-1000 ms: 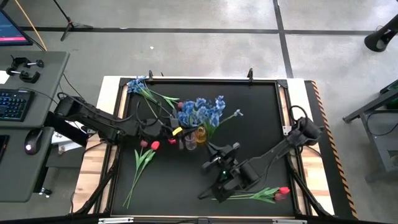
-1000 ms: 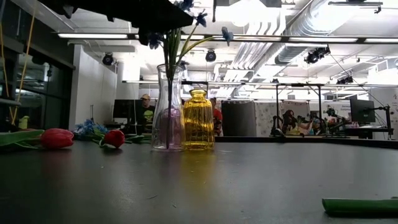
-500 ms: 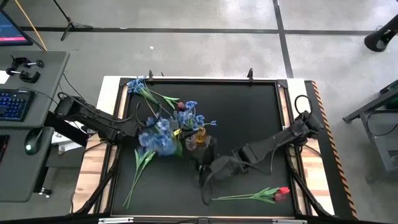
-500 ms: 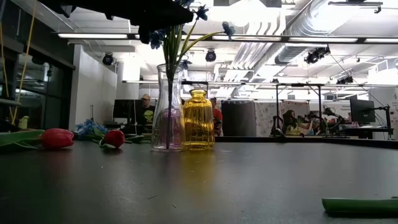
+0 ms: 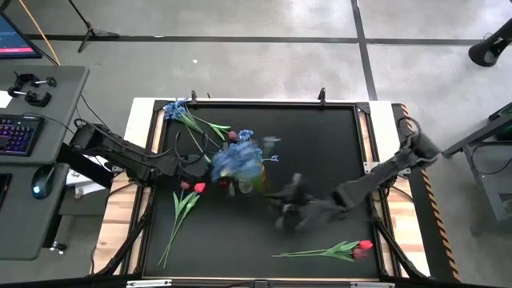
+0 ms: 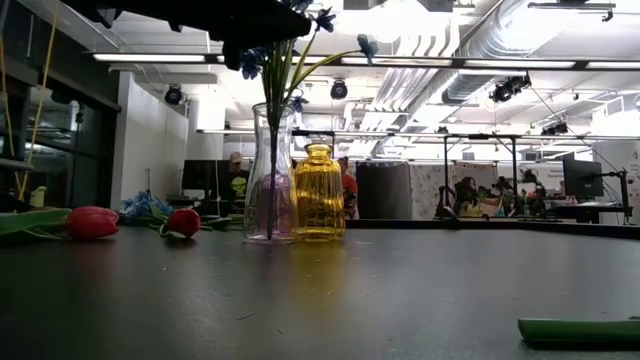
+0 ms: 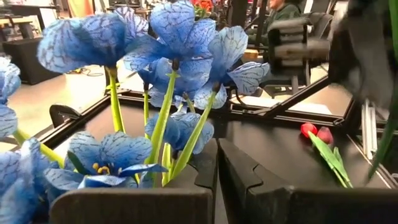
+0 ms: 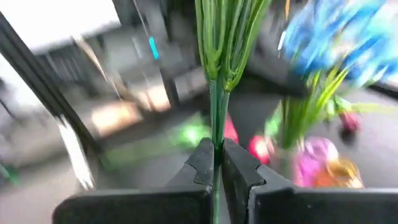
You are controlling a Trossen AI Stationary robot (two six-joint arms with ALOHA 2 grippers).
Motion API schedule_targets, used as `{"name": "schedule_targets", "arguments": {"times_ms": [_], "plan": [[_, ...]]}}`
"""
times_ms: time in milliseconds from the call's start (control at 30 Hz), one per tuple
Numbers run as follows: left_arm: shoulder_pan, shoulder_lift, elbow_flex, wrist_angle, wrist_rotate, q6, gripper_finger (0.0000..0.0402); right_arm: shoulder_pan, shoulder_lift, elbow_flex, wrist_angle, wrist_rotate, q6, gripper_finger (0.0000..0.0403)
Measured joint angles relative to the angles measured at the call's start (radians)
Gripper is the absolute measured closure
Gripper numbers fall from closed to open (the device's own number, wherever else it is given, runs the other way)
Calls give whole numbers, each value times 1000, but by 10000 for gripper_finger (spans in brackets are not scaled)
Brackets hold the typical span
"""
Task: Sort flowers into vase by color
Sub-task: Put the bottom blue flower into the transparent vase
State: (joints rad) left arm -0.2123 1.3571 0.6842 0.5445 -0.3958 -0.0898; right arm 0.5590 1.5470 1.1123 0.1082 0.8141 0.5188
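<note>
Three vases close together near the middle of the black tabletop [image 5: 336, 136] — a clear vase [image 6: 270, 180] with blue flowers [image 6: 290, 40] rising from it, a pink-purple vase and a yellow vase [image 6: 319, 192]. Left gripper [image 7: 216, 163] right at the blue blossoms above the clear vase, jaws shut beside thin green stems, blossoms crowding its view. Right gripper [image 8: 217, 157] over the tabletop just right of the vases, blurred from above, jaws clenched on a bunch of green stems [image 8: 219, 93]. Around the vases: red tulips [image 5: 192, 187] lying just left of them, stems trailing toward the front edge; another blue bunch [image 5: 178, 109] at the far left corner; a red tulip [image 5: 364, 246] lying near the front right edge. Keyboard [image 5: 18, 132] and mouse [image 5: 38, 190] on a side desk at left.
</note>
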Motion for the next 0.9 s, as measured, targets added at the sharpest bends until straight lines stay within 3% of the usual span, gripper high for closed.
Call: {"name": "schedule_targets", "arguments": {"times_ms": [100, 200, 300, 400, 600, 900], "plan": [[0, 0, 0, 0, 0, 13, 401, 7, -49, -218, 536, 49, -195, 403], [0, 0, 0, 1, -2, 14, 401, -26, -12, -380, 1056, -19, -395, 403], [0, 0, 0, 4, -2, 14, 401, -65, 70, -460, 1355, -98, -452, 403], [0, 0, 0, 5, -3, 15, 401, -120, 162, -464, 1433, -127, -446, 403], [0, 0, 0, 4, -4, 15, 401, -207, 296, -360, 1393, -287, -529, 403], [0, 0, 0, 25, -6, 14, 401, -285, 378, -285, 1390, -279, -572, 403]]}}
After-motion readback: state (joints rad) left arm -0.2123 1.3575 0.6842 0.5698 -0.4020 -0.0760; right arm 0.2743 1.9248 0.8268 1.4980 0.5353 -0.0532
